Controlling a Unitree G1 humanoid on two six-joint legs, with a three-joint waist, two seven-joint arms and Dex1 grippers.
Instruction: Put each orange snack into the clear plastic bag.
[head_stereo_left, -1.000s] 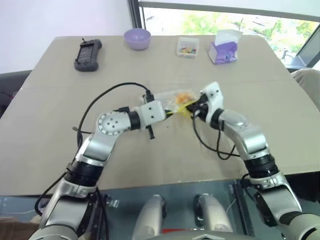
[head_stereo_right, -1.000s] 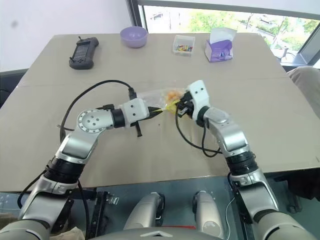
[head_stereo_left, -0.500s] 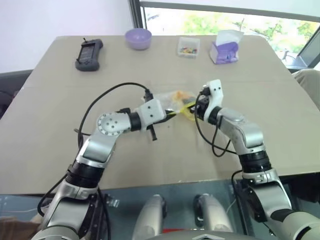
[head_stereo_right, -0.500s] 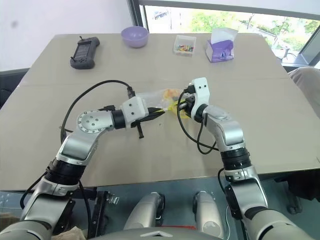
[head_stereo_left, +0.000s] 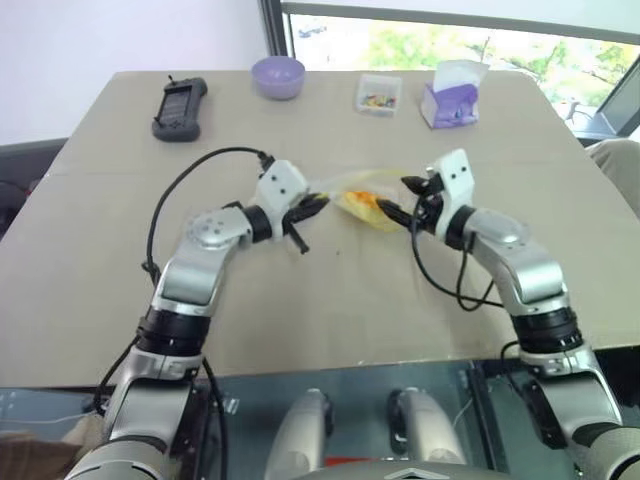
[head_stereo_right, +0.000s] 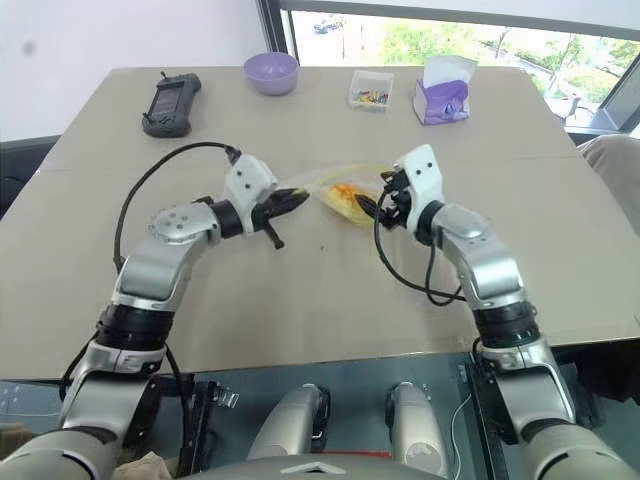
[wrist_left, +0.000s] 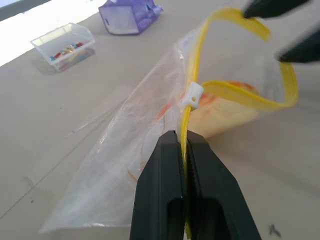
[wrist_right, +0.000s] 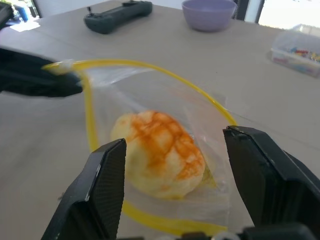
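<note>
Pinching bag (wrist_left: 150, 145) rim — L gripper (wrist_left: 182, 142) | R gripper (wrist_right: 175, 150) released | bun (wrist_right: 160, 152) inside

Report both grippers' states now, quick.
Left gripper: shut on the yellow zip edge of the clear plastic bag.
Right gripper: open, holding nothing, facing the golden-orange criss-cross bun inside.

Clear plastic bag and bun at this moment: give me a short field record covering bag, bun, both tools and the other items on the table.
bag: clear plastic bag with yellow zip strip, mouth gaping, lifted between the two tools
bun: orange snack inside the bag
left tool: shut on the bag's yellow strip
right tool: fingers open, facing the bag's mouth, not gripping
table: beige
far edge items: black controller, purple bowl, small clear box, purple tissue pack
</note>
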